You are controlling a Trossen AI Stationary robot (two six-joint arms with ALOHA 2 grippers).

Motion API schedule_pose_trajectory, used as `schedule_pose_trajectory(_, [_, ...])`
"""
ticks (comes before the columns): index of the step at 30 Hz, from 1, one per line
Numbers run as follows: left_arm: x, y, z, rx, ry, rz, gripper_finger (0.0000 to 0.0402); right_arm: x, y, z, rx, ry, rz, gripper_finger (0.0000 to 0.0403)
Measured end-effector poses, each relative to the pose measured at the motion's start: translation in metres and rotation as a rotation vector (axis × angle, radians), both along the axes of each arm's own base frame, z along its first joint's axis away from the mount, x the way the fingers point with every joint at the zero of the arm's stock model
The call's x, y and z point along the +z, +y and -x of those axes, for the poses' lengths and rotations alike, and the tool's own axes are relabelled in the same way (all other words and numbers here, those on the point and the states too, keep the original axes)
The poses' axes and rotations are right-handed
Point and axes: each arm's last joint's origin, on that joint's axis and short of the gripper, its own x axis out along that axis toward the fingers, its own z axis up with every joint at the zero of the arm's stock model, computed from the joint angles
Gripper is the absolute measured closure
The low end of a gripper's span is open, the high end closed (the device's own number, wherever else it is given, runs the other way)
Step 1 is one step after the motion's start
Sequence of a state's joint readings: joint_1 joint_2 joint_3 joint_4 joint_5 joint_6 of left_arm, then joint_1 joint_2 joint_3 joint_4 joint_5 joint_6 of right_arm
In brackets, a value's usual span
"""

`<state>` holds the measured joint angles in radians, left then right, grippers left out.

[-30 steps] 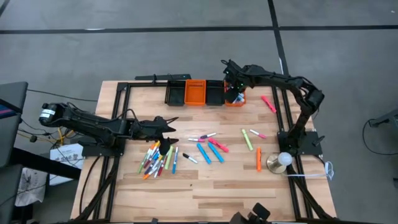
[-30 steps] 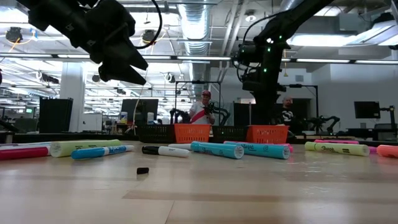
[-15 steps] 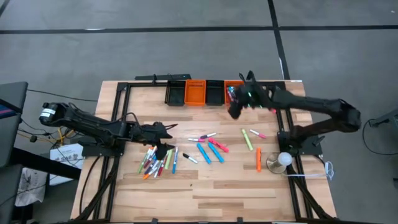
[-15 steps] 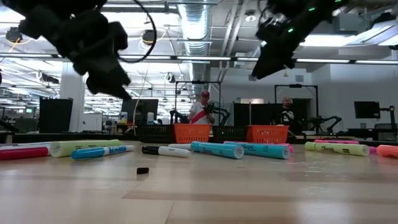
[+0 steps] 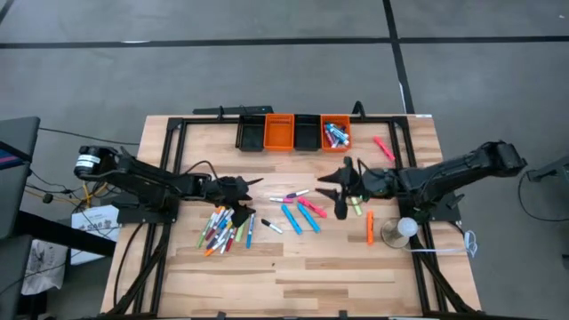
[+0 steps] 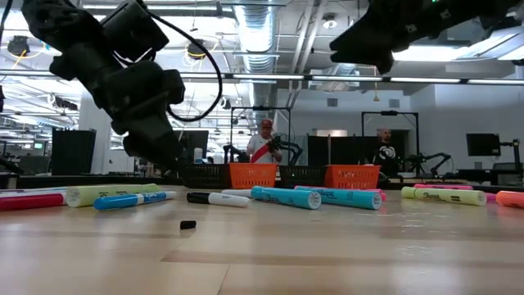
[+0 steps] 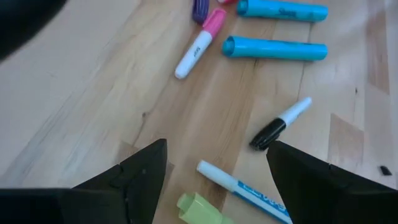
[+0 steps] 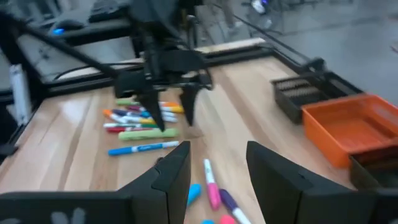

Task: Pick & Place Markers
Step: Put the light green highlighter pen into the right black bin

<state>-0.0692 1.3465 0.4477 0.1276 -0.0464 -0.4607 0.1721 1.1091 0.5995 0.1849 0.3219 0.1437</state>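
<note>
Markers (image 5: 227, 228), short capped pens in mixed colours, are lying heaped at lower left of the high view. Left gripper (image 5: 238, 189) is hovering beside them, jaws wide, empty; right gripper (image 5: 340, 185), centre, seemingly empty, partly open. Centring over one pen should help.

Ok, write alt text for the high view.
Seen from above, the left gripper hangs open over a heap of markers while the right gripper, also open, nears the scattered ones. Four bins line the table's far edge.
</note>
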Motion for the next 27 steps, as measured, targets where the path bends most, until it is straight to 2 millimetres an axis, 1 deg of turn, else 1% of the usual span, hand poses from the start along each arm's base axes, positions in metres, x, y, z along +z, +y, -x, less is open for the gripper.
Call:
schedule_pose_trajectory(4, [0.002,0.000,0.002,0.002,0.003,0.006,0.0128,-0.005,0.010,-0.009,0.048,-0.024,0.038,0.0258])
schedule_pose_trajectory(10, [0.022,-0.002,0.010,0.025,-0.057,0.048,0.0128,-0.013,0.007,-0.014,0.037,0.015,0.044,0.0262])
schedule_pose_trajectory(13, [0.033,-0.010,0.015,-0.025,-0.117,-0.023,0.0137,-0.013,0.005,-0.015,0.025,0.012,0.037,0.0261])
schedule_pose_trajectory(16, [0.040,-0.019,0.019,-0.055,-0.157,-0.118,0.0154,-0.013,0.006,-0.015,0.029,0.010,0.043,0.0259])
schedule_pose_trajectory(20, [0.044,-0.028,0.022,-0.084,-0.179,-0.141,0.0175,-0.013,0.006,-0.015,0.033,0.012,0.043,0.0257])
schedule_pose_trajectory(24, [0.046,-0.032,0.027,-0.109,-0.175,-0.095,0.0184,-0.013,0.006,-0.015,0.034,0.015,0.043,0.0258])
schedule_pose_trajectory(27, [0.045,-0.032,0.032,-0.098,-0.133,-0.062,0.0186,-0.014,0.006,-0.015,0.034,0.020,0.043,0.0261])
